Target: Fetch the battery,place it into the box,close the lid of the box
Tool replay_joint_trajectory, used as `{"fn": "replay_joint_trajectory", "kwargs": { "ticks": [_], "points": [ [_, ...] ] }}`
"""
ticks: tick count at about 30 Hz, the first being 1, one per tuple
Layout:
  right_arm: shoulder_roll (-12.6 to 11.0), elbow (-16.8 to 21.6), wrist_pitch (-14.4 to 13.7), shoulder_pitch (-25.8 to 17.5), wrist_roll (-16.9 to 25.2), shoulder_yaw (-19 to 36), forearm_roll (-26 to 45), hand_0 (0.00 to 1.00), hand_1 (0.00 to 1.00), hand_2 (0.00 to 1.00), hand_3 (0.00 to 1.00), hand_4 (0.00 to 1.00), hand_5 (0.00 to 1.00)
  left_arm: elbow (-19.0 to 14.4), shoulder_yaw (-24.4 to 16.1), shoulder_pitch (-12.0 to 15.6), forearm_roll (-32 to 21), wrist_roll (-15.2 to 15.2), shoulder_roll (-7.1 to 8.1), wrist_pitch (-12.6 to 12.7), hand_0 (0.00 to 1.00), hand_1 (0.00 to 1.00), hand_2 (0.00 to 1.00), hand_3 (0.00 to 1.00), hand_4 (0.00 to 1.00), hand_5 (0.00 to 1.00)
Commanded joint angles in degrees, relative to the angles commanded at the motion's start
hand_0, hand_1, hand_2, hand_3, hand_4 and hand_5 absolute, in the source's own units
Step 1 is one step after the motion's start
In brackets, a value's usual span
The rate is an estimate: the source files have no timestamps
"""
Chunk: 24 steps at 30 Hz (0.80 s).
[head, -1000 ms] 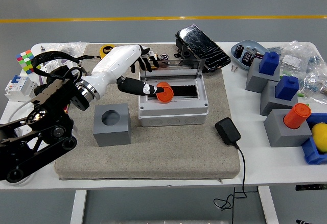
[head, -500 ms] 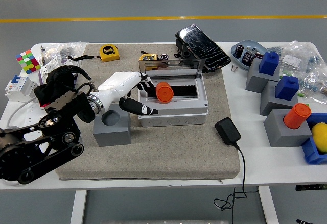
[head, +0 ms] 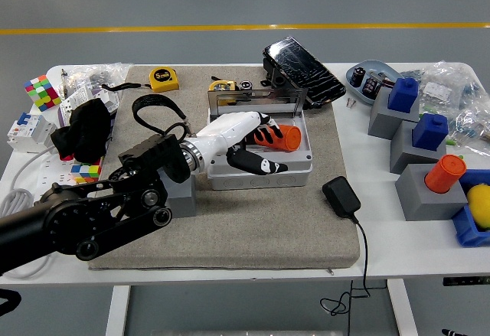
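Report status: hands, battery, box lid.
Left hand open over the grey box, holding nothing. Orange battery lying inside the box. Lid upright, not closed. Right hand not in view.

The left arm (head: 92, 217) is built of black jointed segments with round pivots. A black cable (head: 157, 114) is looped above the silver wrist ring. The left hand (head: 245, 141) is shelled in white, with black fingers (head: 256, 164).
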Motion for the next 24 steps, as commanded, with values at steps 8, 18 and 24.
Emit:
{"fn": "replay_joint_trajectory", "kwargs": {
  "ticks": [8,18,24],
  "points": [
    [0.02,-0.16,0.01,-0.02,0.00,-0.45,0.21,0.668,0.658,0.622,0.530,0.905,0.485,-0.94,-3.74,-1.06,-3.01,-2.47,-2.18,2.66,0.321,0.619,0.634,0.657,0.813,0.460],
    [-0.01,-0.16,0.02,-0.12,-0.01,-0.46,0.23,0.666,0.658,0.622,0.530,0.906,0.486,-2.93,-12.61,-1.64,5.44,-5.22,-0.30,6.38,0.475,0.689,0.681,0.670,0.847,0.458],
    [-0.17,-0.10,-0.01,-0.04,-0.06,-0.49,0.23,0.667,0.658,0.622,0.530,0.906,0.487,3.14,-12.27,-2.36,6.37,-3.34,-0.19,4.26,0.678,0.806,0.767,0.757,0.864,0.470]
  ]
}}
